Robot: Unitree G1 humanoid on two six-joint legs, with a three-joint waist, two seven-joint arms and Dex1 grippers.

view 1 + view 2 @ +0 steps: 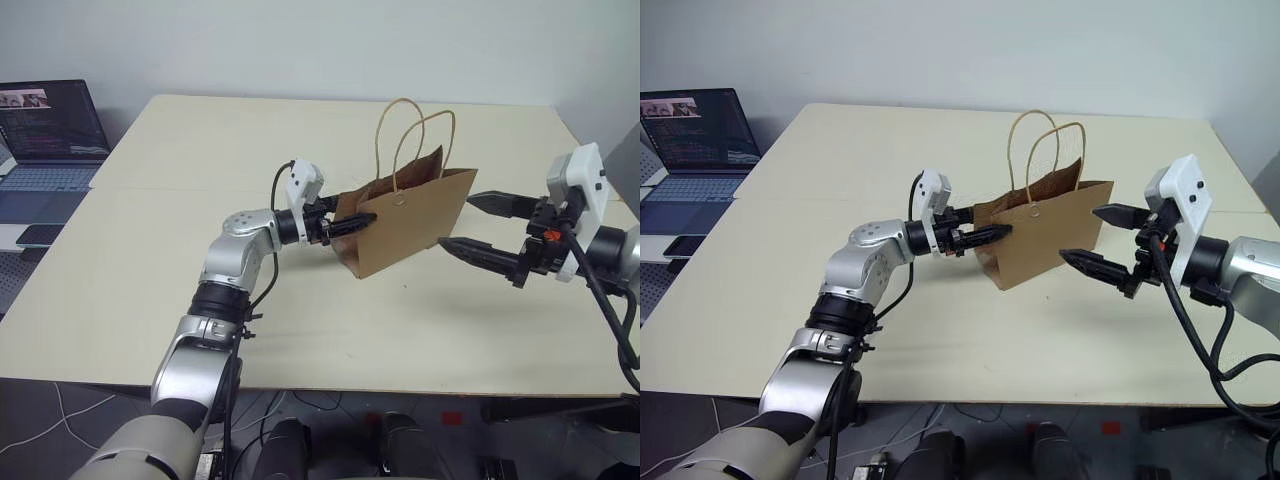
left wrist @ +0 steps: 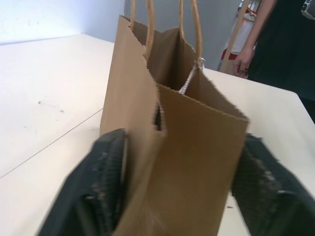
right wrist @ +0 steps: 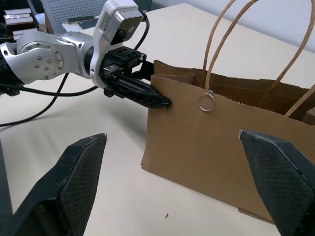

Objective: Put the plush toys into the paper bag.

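The brown paper bag (image 1: 410,225) stands upright and open on the cream table (image 1: 200,150), its two loop handles (image 1: 412,135) raised. My left gripper (image 1: 358,215) reaches level from the left and straddles the bag's narrow end near the top. One finger (image 2: 101,189) presses one side and the other finger (image 2: 268,189) meets the opposite side. My right gripper (image 1: 455,220) hangs open just right of the bag, fingers pointing at it and clear of it. A small metal ring (image 3: 205,103) hangs on the bag's front. The plush toys are out of view.
An open laptop (image 1: 50,130) and a dark phone (image 1: 40,235) lie on a side surface to the left. A person in dark clothes (image 2: 275,44) stands beyond the table's right end. The table's front edge (image 1: 330,385) runs close below both arms.
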